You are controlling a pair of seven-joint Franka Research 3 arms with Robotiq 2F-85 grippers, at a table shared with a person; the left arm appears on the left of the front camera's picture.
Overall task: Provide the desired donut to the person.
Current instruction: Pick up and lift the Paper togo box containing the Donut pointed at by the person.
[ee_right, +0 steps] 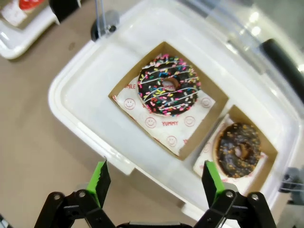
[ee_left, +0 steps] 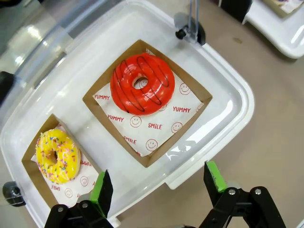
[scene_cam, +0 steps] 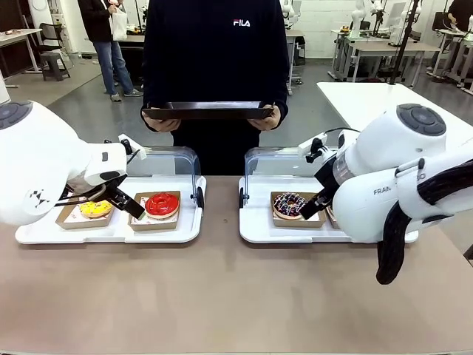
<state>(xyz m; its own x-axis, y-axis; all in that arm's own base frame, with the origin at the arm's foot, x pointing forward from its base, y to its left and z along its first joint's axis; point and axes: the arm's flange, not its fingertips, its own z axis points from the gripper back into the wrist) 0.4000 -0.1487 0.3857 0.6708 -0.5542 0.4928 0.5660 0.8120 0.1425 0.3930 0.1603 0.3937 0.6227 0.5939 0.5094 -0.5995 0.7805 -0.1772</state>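
The person [scene_cam: 216, 44] stands at the far side holding a flat black tray [scene_cam: 208, 111] in both hands. A red glazed donut [ee_left: 142, 84] [scene_cam: 162, 204] and a yellow sprinkled donut [ee_left: 57, 156] [scene_cam: 95, 208] lie in paper boxes on the left white tray [ee_left: 228, 90]. My left gripper [ee_left: 156, 175] [scene_cam: 120, 201] hovers open above that tray's near rim. A chocolate donut with coloured sprinkles [ee_right: 169, 84] [scene_cam: 289, 205] and a chocolate nut donut [ee_right: 239, 149] lie on the right white tray [ee_right: 71, 95]. My right gripper [ee_right: 155, 168] [scene_cam: 314, 205] hangs open over its near edge.
Each white tray has a clear hinged lid [scene_cam: 174, 159] standing raised at its back. The brown table [scene_cam: 222, 296] is bare in front of both trays. The two trays sit side by side with a narrow gap [scene_cam: 222, 214] between them.
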